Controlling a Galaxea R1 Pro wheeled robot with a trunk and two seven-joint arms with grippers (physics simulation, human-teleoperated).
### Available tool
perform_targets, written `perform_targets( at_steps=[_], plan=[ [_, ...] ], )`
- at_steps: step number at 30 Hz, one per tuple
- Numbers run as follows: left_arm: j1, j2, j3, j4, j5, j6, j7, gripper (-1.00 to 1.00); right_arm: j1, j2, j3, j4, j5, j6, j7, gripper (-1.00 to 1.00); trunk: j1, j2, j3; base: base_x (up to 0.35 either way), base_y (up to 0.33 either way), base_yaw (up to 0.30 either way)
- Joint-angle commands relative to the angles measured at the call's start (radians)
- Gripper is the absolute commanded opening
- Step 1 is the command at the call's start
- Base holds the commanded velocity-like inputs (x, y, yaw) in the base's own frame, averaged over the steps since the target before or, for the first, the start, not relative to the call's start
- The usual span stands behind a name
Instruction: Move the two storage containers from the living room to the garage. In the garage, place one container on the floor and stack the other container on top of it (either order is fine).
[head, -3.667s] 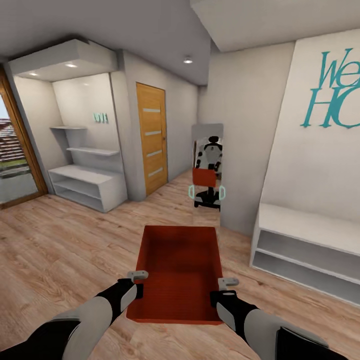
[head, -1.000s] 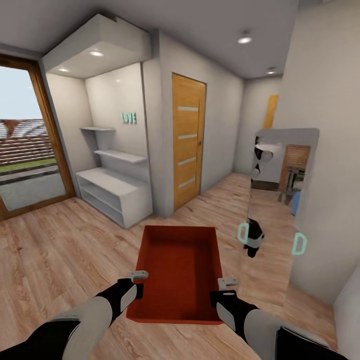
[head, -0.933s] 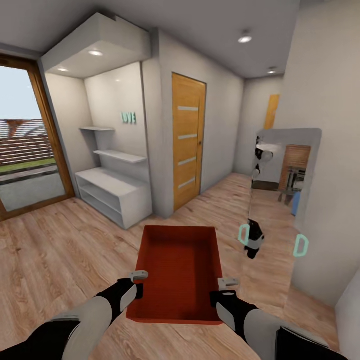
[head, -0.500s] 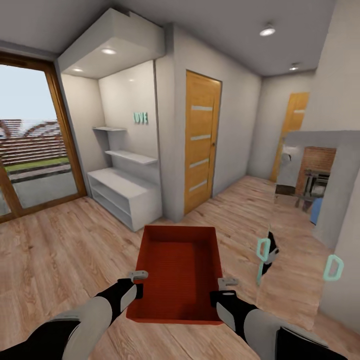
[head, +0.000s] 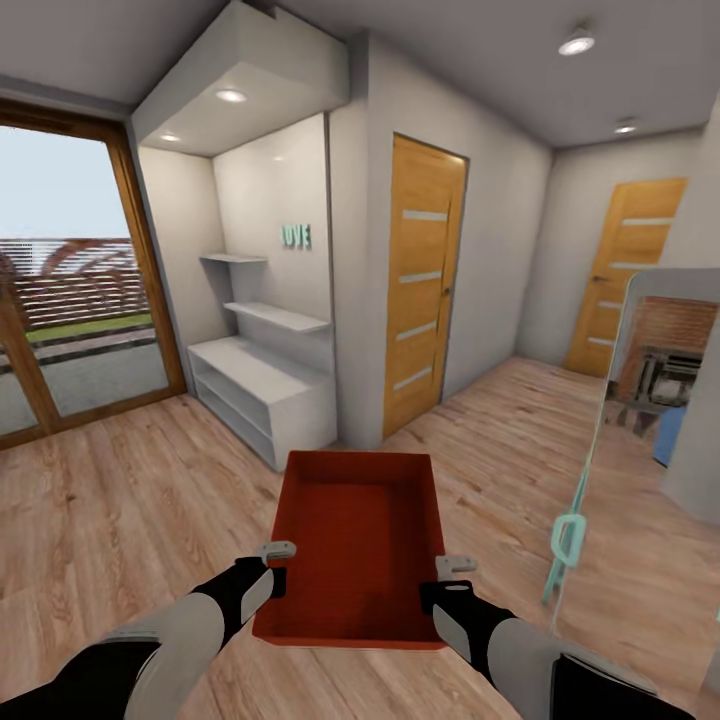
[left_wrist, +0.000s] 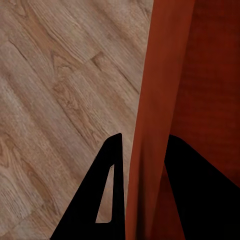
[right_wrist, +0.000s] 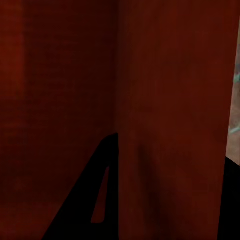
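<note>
One orange-red open-topped storage container hangs level in front of me above light wood plank flooring, carried between both arms. My left gripper is shut on its left wall, which shows as a red wall running between the two black fingers. My right gripper is shut on the right wall in the same way. The container looks empty inside. The garage is out of view.
A white shelf unit stands in an alcove ahead on the left. Beside it is a wooden door, with another door down the hall. Glass doors lie far left, and a leaning mirror stands close on my right.
The camera has moved: shelves, door and mirror have slid rightward in view, and the hall's far door now shows more fully. The container and both grippers keep their hold unchanged.
</note>
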Motion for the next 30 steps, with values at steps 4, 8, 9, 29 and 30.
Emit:
perform_targets(
  at_steps=[4,8,9,29,30],
  plan=[
    [0.001,0.000,-0.034,0.002,0.009,0.006,0.007,-1.00,-0.002,-0.016,-0.014,-0.002,0.020,0.005,-0.009,-1.00,0.001,-0.001,-0.001,0.321,0.000,0.000],
    [0.000,0.000,-0.034,0.002,0.009,0.006,0.007,-1.00,-0.002,-0.016,-0.014,-0.002,0.020,0.005,-0.009,-1.00,0.001,-0.001,-0.001,0.321,0.000,0.000],
    [0.000,0.000,-0.034,0.002,0.009,0.006,0.007,-1.00,-0.002,-0.016,-0.014,-0.002,0.020,0.005,-0.009,-1.00,0.001,-0.001,-0.001,0.321,0.000,0.000],
    [0.000,-0.001,-0.034,0.002,0.009,0.006,0.007,-1.00,-0.002,-0.016,-0.014,-0.002,0.020,0.005,-0.009,-1.00,0.001,-0.001,-0.001,0.321,0.000,0.000],
    [0.000,-0.001,-0.034,0.002,0.009,0.006,0.007,-1.00,-0.002,-0.016,-0.014,-0.002,0.020,0.005,-0.009,-1.00,0.001,-0.001,-0.001,0.321,0.000,0.000]
  ],
)
